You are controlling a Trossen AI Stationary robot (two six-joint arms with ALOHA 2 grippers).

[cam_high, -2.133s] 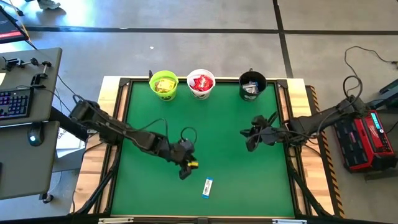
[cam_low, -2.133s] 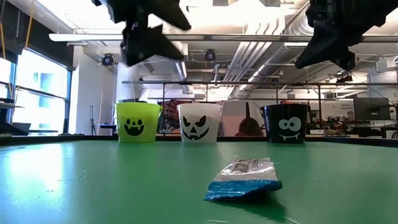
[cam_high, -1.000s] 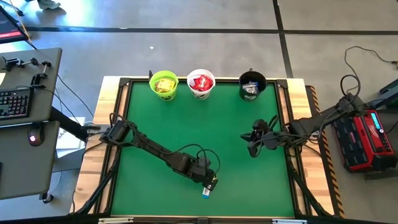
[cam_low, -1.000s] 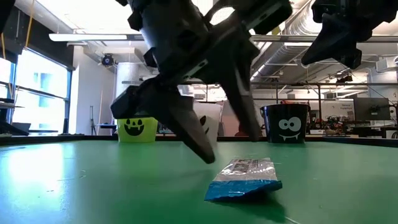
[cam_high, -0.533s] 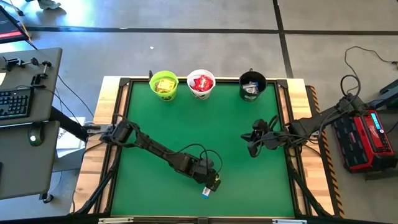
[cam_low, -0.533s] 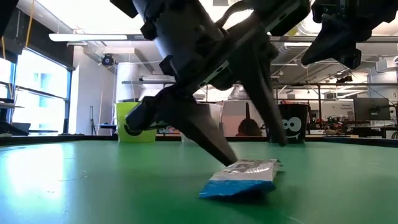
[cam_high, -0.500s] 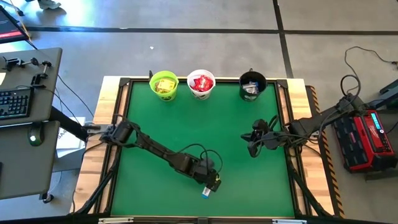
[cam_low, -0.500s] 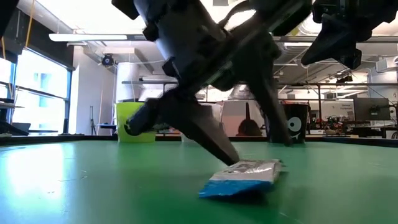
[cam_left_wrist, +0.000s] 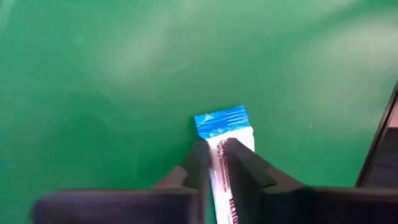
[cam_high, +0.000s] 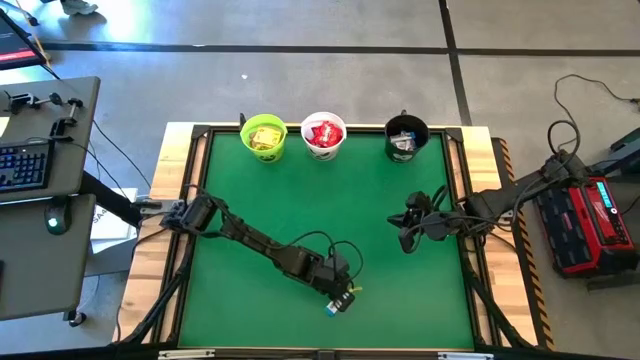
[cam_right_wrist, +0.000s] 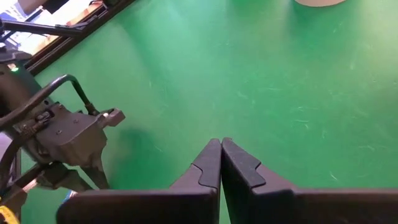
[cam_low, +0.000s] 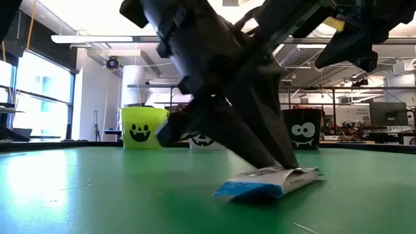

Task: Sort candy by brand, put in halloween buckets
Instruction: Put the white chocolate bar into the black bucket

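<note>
Three halloween buckets stand in a row at the far edge of the green counter (cam_high: 240,200). The lime green bucket (cam_high: 263,137) holds yellow packets (cam_high: 264,134). Next to it, the white bucket (cam_high: 323,135) is filled with red packets (cam_high: 323,131). The black bucket (cam_high: 405,138), set a little apart from the white one on the side away from the green one, holds blue-and-white bars (cam_high: 403,143).

One more blue-and-white bar (cam_left_wrist: 224,124) lies near the counter's front edge, well away from the white bucket and roughly in line with it. The left pincer (cam_high: 340,296) is down on this bar with its fingers (cam_left_wrist: 200,163) clenched along the bar's two long sides, grasping it; the blue end sticks out past the fingertips. In the low view the bar (cam_low: 270,182) sits tilted, one end raised off the green surface.

The right pincer (cam_high: 404,236) hangs above the counter, nearer the black bucket than the white one, with its fingers (cam_right_wrist: 211,163) pressed together and nothing between them.

Compared with half a second ago, the left pincer's fingers, then spread wide on either side of the bar, have come together onto it, and the bar has shifted slightly and tipped up at one end. The buckets, their contents and the right arm have not changed.
</note>
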